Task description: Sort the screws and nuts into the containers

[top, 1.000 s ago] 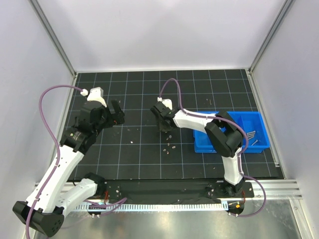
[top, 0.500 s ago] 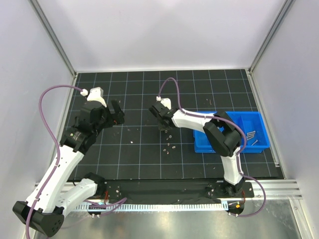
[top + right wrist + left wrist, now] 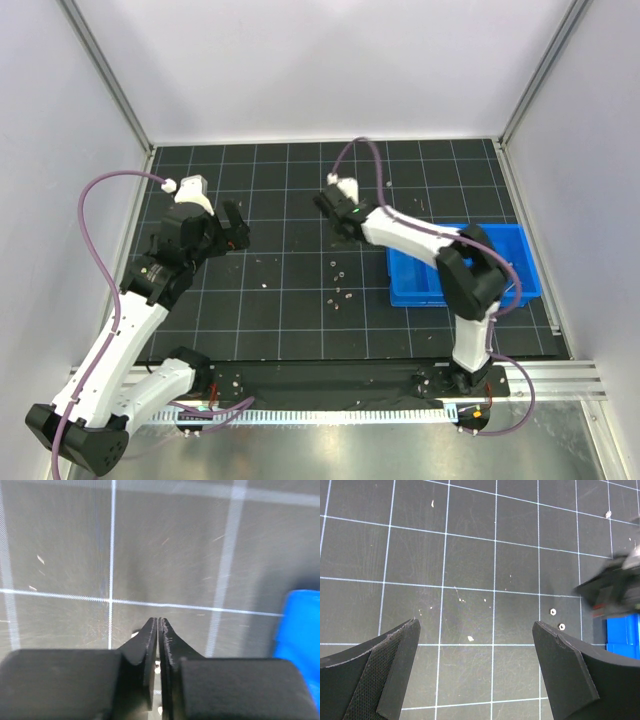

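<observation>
The right gripper (image 3: pixel 158 622) is pinched shut over the black mat (image 3: pixel 270 310), just left of the blue tray (image 3: pixel 410 298). The left gripper (image 3: pixel 476 630) is wide open, with nuts (image 3: pixel 552 611) to its right.

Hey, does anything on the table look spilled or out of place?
Yes: small metal pieces lie scattered loose on the black grid mat, left of the blue tray, not in its compartments. At least two are nuts. Nothing looks damaged.

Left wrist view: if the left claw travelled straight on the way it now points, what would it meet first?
Most likely the black mat: the open left claw points down at it, with only a small pale fleck in its line. The two nuts lie off to one side. Depth is uncertain.
</observation>
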`<state>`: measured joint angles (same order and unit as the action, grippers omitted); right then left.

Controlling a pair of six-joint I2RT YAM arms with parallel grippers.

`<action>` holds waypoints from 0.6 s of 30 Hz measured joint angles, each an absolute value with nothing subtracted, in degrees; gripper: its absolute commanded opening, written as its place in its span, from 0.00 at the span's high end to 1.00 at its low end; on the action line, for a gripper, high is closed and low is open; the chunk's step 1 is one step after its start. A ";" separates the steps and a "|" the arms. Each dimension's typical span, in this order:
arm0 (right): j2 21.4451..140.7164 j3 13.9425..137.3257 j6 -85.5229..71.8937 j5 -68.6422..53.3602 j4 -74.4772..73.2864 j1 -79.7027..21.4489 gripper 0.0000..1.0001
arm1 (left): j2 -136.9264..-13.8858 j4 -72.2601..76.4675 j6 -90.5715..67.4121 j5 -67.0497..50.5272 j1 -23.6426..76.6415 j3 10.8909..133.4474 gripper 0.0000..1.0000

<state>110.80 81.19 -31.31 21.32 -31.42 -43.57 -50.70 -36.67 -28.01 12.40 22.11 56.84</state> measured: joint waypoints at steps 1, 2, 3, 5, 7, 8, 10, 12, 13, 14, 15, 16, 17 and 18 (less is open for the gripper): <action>109.03 81.03 -31.14 21.02 -31.68 -42.63 0.85 | -50.70 -36.67 -27.99 12.40 22.09 56.82 0.00; 106.52 80.90 -30.83 20.75 -31.97 -41.36 0.83 | -50.70 -36.67 -28.01 12.40 22.09 56.84 0.00; 103.90 80.84 -30.37 20.64 -32.08 -40.16 0.80 | -50.70 -36.67 -28.01 12.40 22.09 56.82 0.00; 99.29 80.84 -29.69 20.80 -32.16 -38.09 0.78 | -50.70 -36.67 -27.99 12.40 22.11 56.84 0.00; 95.44 80.88 -28.75 20.99 -32.21 -35.97 0.74 | -50.70 -36.67 -27.99 12.38 22.09 56.84 0.00; 94.30 81.08 -28.40 21.02 -32.27 -35.09 0.72 | -50.70 -36.67 -28.01 12.38 22.09 56.82 0.00; 93.62 81.41 -27.49 20.51 -32.16 -32.84 0.63 | -50.72 -36.67 -27.99 12.38 22.09 56.82 0.00; 94.45 81.73 -26.52 19.57 -32.18 -30.33 0.57 | -50.72 -36.67 -27.99 12.40 22.11 56.82 0.00; 95.48 82.32 -25.93 18.96 -32.25 -28.56 0.51 | -50.72 -36.67 -27.99 12.40 22.11 56.82 0.00; 97.01 83.35 -25.58 18.52 -32.34 -26.52 0.49 | -50.74 -36.67 -27.99 12.40 22.11 56.82 0.00; 98.78 84.66 -25.12 18.20 -32.12 -24.51 0.47 | -50.78 -36.67 -27.99 12.40 22.11 56.82 0.00; 100.31 85.80 -24.73 17.82 -31.68 -22.81 0.41 | -50.87 -36.67 -27.99 12.43 22.11 56.82 0.00; 102.30 87.24 -24.40 17.39 -31.03 -20.82 0.38 | -51.03 -36.67 -27.99 12.45 22.11 56.82 0.00; 104.36 88.62 -23.97 16.93 -30.17 -19.07 0.34 | -51.18 -36.67 -27.97 12.45 22.11 56.82 0.00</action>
<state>104.36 88.62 -23.97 16.93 -30.17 -19.07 -51.18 -36.67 -27.97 12.45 22.11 56.82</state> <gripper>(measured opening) 0.596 0.996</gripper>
